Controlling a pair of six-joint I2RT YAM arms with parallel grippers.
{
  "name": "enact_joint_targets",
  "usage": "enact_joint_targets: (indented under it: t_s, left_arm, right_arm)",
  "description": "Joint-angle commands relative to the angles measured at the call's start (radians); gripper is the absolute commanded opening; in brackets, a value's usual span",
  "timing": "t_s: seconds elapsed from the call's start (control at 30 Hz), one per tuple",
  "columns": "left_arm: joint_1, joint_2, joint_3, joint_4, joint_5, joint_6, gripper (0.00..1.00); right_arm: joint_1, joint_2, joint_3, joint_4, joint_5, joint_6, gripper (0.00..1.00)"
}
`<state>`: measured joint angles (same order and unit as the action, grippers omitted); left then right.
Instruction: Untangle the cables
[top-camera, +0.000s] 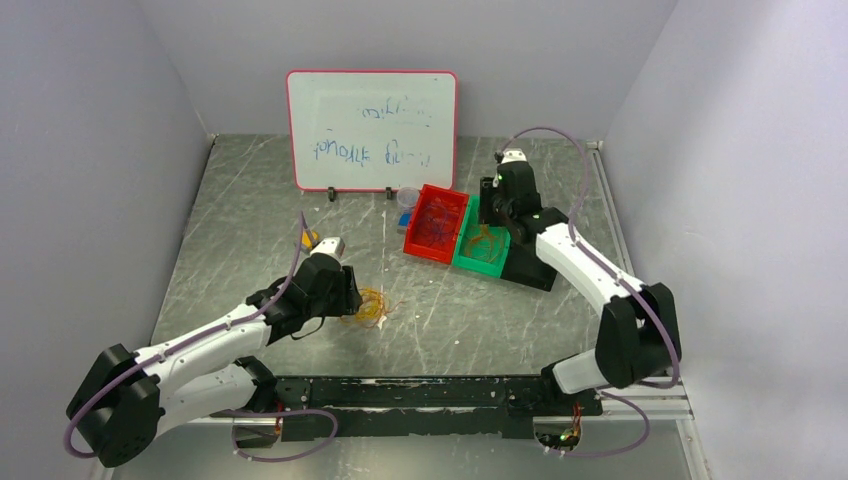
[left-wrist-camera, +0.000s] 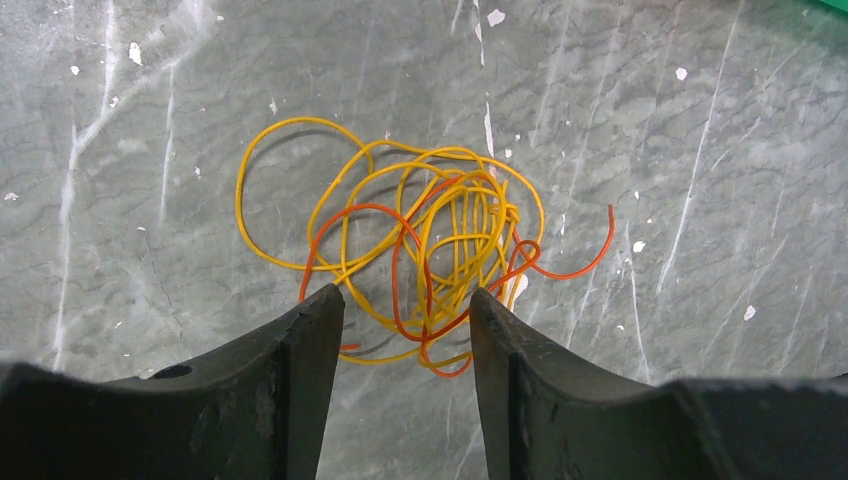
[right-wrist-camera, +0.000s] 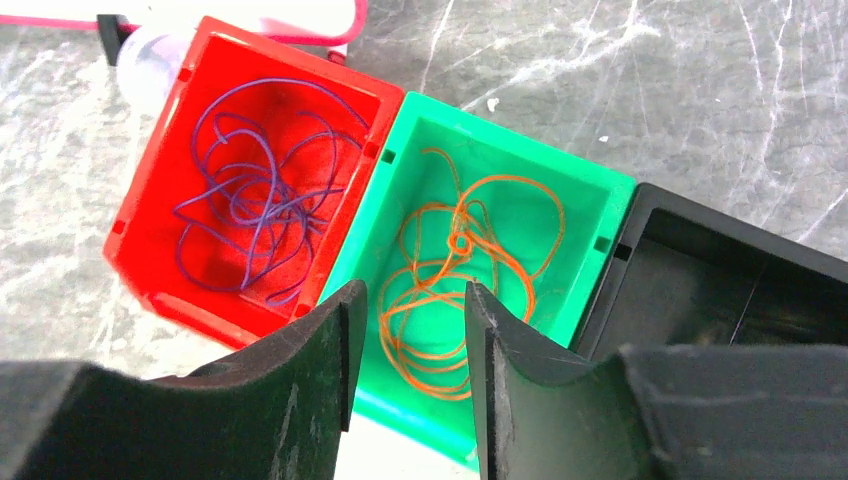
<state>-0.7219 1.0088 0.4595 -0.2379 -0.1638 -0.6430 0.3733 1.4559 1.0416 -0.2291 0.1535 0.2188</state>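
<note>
**Cable tangle and both arms, jaws spread**

Left gripper (left-wrist-camera: 405, 300): the jaws stand spread, pinching nothing. The nearest loops of the cable tangle (left-wrist-camera: 430, 250) lie in the gap between the fingertips. The tangle, made of yellow and orange-red strands, rests flat on the bench (top-camera: 250, 200), left of centre and nearer the near edge than the far one. In the left wrist view its long axis runs across the frame. One large yellow loop reaches left, and a loose orange-red end points right and curls upward. The left arm lies low, stretched from the near-left corner toward the centre.

Right gripper (right-wrist-camera: 405, 300): the jaws are spread and empty, hanging over the green bin (right-wrist-camera: 600, 215), which holds a coiled orange cable (right-wrist-camera: 470, 270). The red bin (right-wrist-camera: 150, 200), touching its left side, holds purple cables (right-wrist-camera: 250, 190); a black bin (right-wrist-camera: 720, 270) adjoins on the right. The bins sit right of centre toward the far edge, beside the whiteboard (top-camera: 370, 128). The right arm rises from the near-right corner, elbow bent, with the forearm reaching toward the far edge.
</note>
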Motion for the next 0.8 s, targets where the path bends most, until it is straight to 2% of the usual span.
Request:
enact_joint_targets:
  t_s: [0.0, 0.13, 0.33, 0.53, 0.77]
  left_arm:
    - [-0.002, 0.002, 0.011, 0.008, 0.007, -0.004, 0.55]
    - [-0.003, 0.012, 0.001, 0.021, 0.016, -0.006, 0.53]
    - [-0.002, 0.029, 0.0, 0.069, 0.056, 0.014, 0.53]
    - [-0.002, 0.092, 0.012, 0.114, 0.107, 0.046, 0.53]
    - [-0.003, 0.138, 0.007, 0.134, 0.124, 0.045, 0.54]
  right_arm:
    - [0.004, -0.093, -0.046, -0.005, -0.057, -0.013, 0.45]
    - [0.032, -0.135, -0.083, 0.003, -0.118, 0.055, 0.45]
    - [0.199, -0.147, -0.138, 0.047, -0.142, 0.122, 0.45]
    - [0.334, -0.09, -0.206, 0.148, -0.207, 0.193, 0.45]
    - [0.39, 0.011, -0.245, 0.258, -0.313, 0.243, 0.47]
